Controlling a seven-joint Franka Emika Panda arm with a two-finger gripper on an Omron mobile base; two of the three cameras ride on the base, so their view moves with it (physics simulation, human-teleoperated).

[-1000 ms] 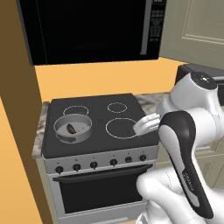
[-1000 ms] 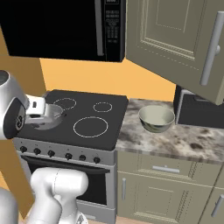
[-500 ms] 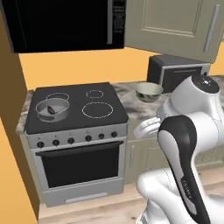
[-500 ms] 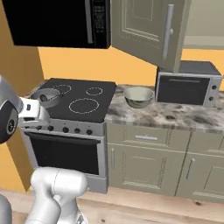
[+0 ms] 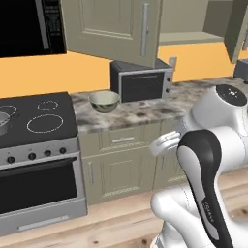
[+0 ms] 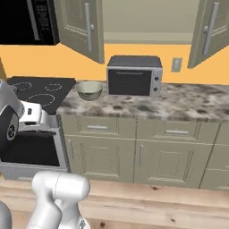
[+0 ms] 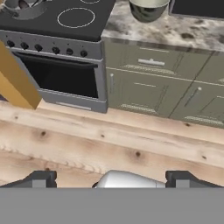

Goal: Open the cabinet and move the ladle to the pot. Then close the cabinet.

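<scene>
Both cabinet [image 6: 147, 22] doors stand open at your twelve o'clock, above the toaster oven [image 6: 133, 75]. Your gripper [image 7: 111, 178] is spread wide, empty, aimed at the floor [image 7: 109, 144].

We see the cabinet [image 6: 147, 20] on the wall with both doors swung open, above the desk [image 6: 188, 103]. On the desk, the toaster oven [image 6: 134, 76] stands against the wall, with the bowl [image 6: 89, 90] just to its left. Left of the desk is the stove [image 5: 36, 121], under the microwave [image 5: 29, 26]. The pot [image 7: 24, 6] sits on the stove's front left burner. Drawers [image 7: 151, 61] and lower cabinets sit beneath the desk.
</scene>
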